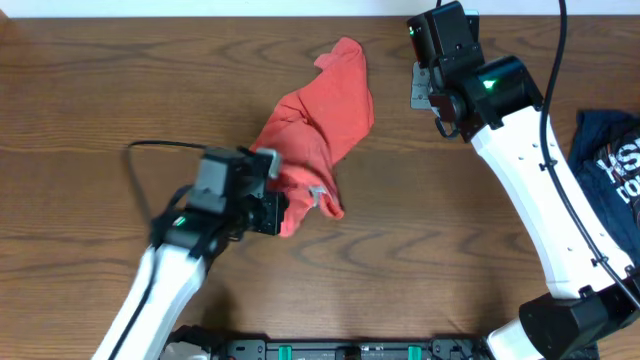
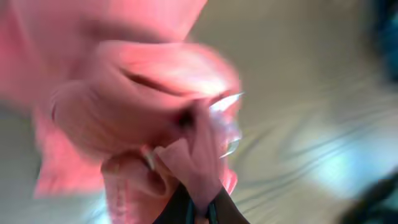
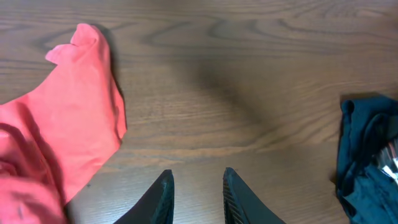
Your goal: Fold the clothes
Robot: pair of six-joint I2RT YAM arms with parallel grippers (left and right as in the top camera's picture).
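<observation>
Clenching the left tool (image 1: 272,195) on the near edge of the T-shirt (image 1: 325,120), lying crumpled on the worktop (image 1: 100,80). Holding the right tool (image 3: 196,183) parted, empty, apart from it. Barely starting: 0 folds showing, flattening and folding all pending.

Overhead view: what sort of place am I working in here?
Probably a robot lab workbench, not a home: a wooden table, left arm and right arm based at its near edge, and a dark blue garment queued apart from the red-orange T-shirt.

Overhead looks down; close wrist views share T-shirt (image 1: 330,110).
</observation>
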